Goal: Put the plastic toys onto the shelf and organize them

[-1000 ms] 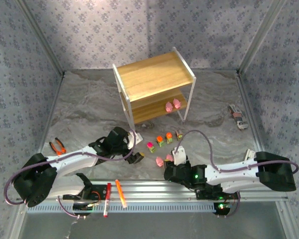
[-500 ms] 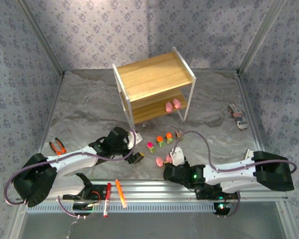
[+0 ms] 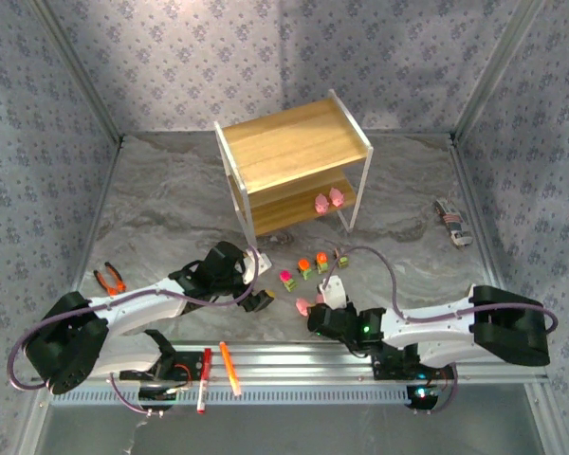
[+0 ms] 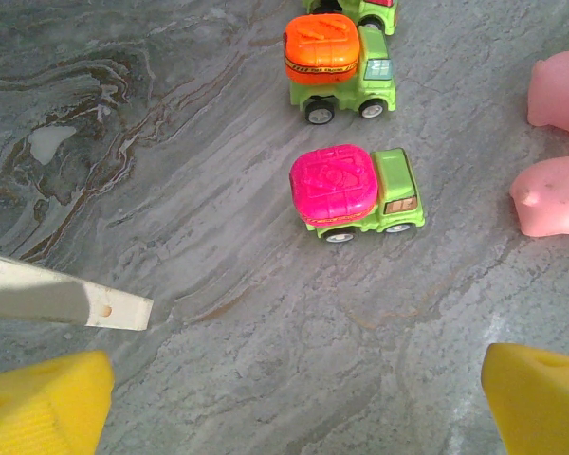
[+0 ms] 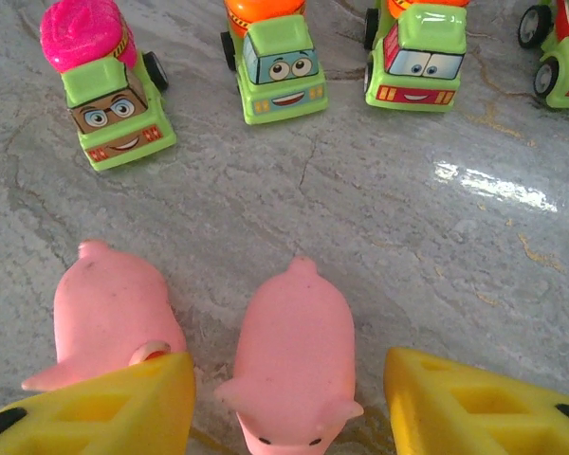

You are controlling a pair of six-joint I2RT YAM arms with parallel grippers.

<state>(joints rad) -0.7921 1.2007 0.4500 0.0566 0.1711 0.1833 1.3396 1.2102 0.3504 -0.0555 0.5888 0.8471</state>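
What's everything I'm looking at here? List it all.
shelf: one, light wood, white frame, far middle of table
toy trucks: four, green, coloured tops, row before shelf
pink animal toys: four; two on shelf's lower board, two on table near trucks
pliers: one, orange handles, left
pens: two, red and orange, near edge
small grey object: one, right side, unclear
left gripper: yellow, open, empty
right gripper: yellow, open around one pink toy
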